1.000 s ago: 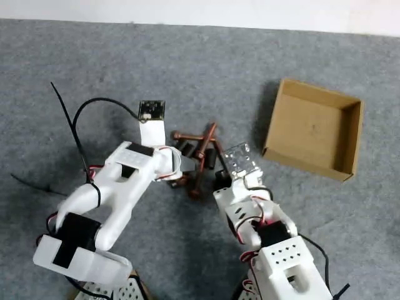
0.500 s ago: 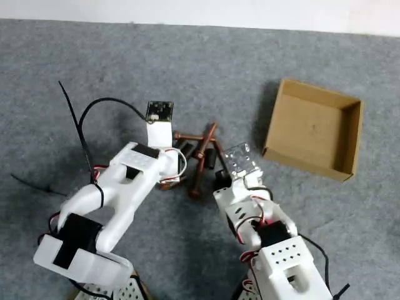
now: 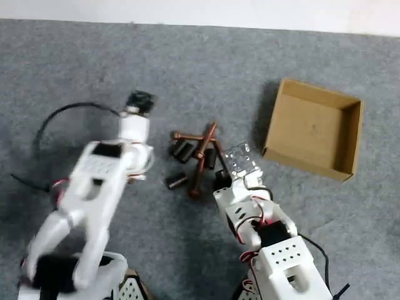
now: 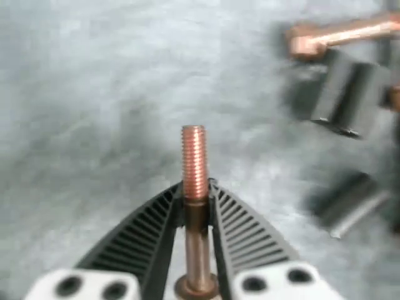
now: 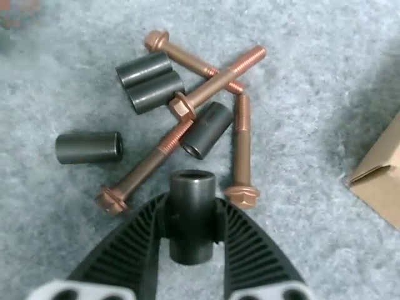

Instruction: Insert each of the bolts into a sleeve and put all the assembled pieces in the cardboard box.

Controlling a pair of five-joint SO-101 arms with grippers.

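1. Right, the left gripper (image 4: 195,186) is clamped on a bolt (image 4: 194,156). Its fingers pinch the plain shank, the threaded end pokes out past the tips, and the head sits back by the palm.
2. The right gripper (image 5: 191,203) is clamped round a sleeve (image 5: 192,187), with the open bore facing out past the tips.
3. We judge the step in hand is mating these two in the air. In the high view the left arm (image 3: 94,181) sits at 9 o'clock of the loose pile (image 3: 203,153) and the right arm (image 3: 250,212) at 5 o'clock, so bolt and sleeve have not met yet.
4. To do it well, we'd turn both wrists until the bolt axis and the bore line up. Then lead with the threaded tip and push slow and straight, since any tilt likely catches the threads on the rim.
5. We'd keep the right grip firm, because the bolt could shove the sleeve back through the pads. We'd also do the mating clear of the pile so nothing loose gets knocked.
6. The cardboard box (image 3: 309,131) lies at 2 to 3 o'clock of the pile, well apart, with nothing in it that we can see.
7. Hard to make out:
   - The left arm is smeared in the high view, so we cannot judge the gap between bolt tip and sleeve mouth from above.
   - The pieces behind the bolt in the left wrist view are blurred.
   - The sleeve's back end is hidden between the fingers.
   - The box is cut off to one corner in the right wrist view.
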